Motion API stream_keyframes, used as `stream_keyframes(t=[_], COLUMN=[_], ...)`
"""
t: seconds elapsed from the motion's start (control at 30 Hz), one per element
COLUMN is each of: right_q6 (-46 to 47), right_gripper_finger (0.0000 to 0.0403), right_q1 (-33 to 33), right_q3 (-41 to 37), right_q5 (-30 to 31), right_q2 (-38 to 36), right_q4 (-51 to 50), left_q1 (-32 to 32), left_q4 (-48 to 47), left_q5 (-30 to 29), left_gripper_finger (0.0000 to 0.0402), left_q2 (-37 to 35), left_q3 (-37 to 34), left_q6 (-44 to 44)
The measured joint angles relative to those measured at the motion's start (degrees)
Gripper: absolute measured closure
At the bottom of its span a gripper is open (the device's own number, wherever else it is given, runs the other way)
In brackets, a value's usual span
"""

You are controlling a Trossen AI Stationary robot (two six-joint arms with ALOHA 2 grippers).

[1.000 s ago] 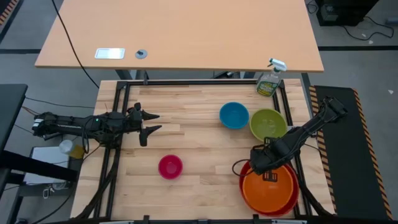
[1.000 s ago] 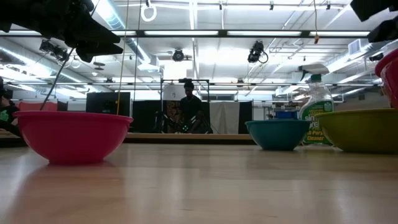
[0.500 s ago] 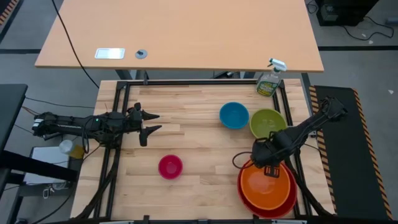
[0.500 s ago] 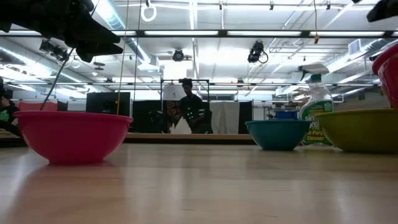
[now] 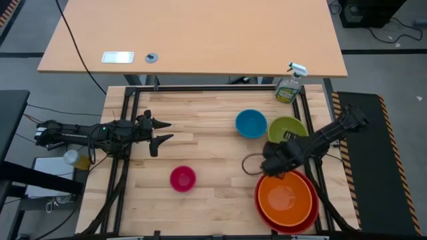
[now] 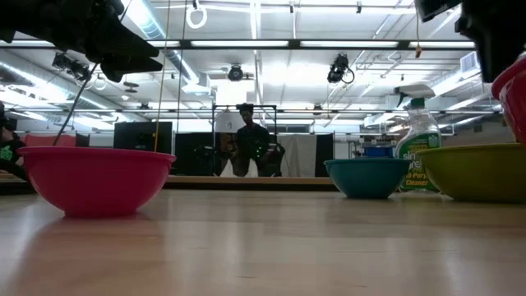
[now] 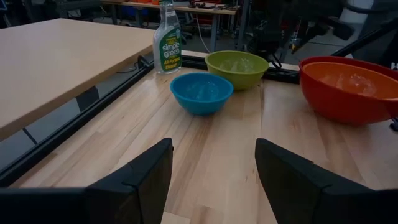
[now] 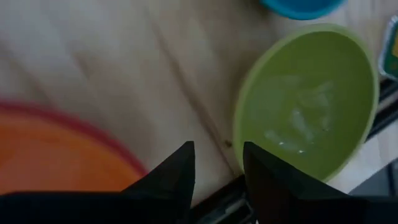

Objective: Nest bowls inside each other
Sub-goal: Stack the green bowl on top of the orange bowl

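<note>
The orange bowl [image 5: 285, 197] sits nested in the large red bowl [image 5: 261, 208] at the near right. The lime green bowl [image 5: 285, 128] and the blue bowl [image 5: 251, 123] stand side by side farther back. The small pink bowl [image 5: 183, 178] stands alone near the middle. My right gripper [image 5: 272, 162] hovers open, pointing down, over bare wood between the orange bowl's [image 8: 56, 155] far rim and the green bowl [image 8: 311, 106]. My left gripper [image 5: 163, 131] waits open at the table's left, holding nothing.
A green spray bottle [image 5: 289, 87] stands at the far right corner, behind the green bowl. A black frame rail [image 5: 213, 88] runs round the table. Bare wood lies between the pink bowl and the blue bowl. A person stands in the room beyond the table [image 6: 251, 148].
My right gripper has let go of the orange bowl, risen, and moved toward the far edge and the green bowl, its wrist turning. The orange bowl, tilted a second ago, now lies level inside the red bowl.
</note>
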Motion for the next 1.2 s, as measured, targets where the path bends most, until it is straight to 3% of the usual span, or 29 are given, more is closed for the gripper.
stream_keyframes(t=[0.23, 0.47, 0.83, 1.0, 1.2], right_q6=[0.46, -3.87, -4.62, -3.02, -1.68], right_gripper_finger=[0.0248, 0.0215, 0.0149, 0.0168, 0.0241], right_q1=[-10.61, -18.71, -22.44, -22.35, -21.72], right_q3=[-0.13, -3.95, -16.63, -20.06, -20.90], right_q5=[1.35, -2.65, -8.52, -5.82, -4.52], right_q2=[0.74, 3.67, 3.26, 3.26, 3.26], right_q4=[0.90, 4.92, 14.32, 15.15, 15.68], left_q1=[0.00, 0.00, 0.00, 0.00, 0.00], left_q4=[0.02, 0.02, -0.46, -0.44, -0.44], left_q5=[0.00, 1.22, 1.20, 1.20, 1.18], left_gripper_finger=[0.0170, 0.0170, 0.0170, 0.0170, 0.0170], left_q2=[0.00, 0.00, 0.02, 0.02, 0.00], left_q3=[0.00, 0.00, -0.01, -0.01, -0.01], left_q6=[-0.17, -0.24, -0.68, -1.05, -1.05])
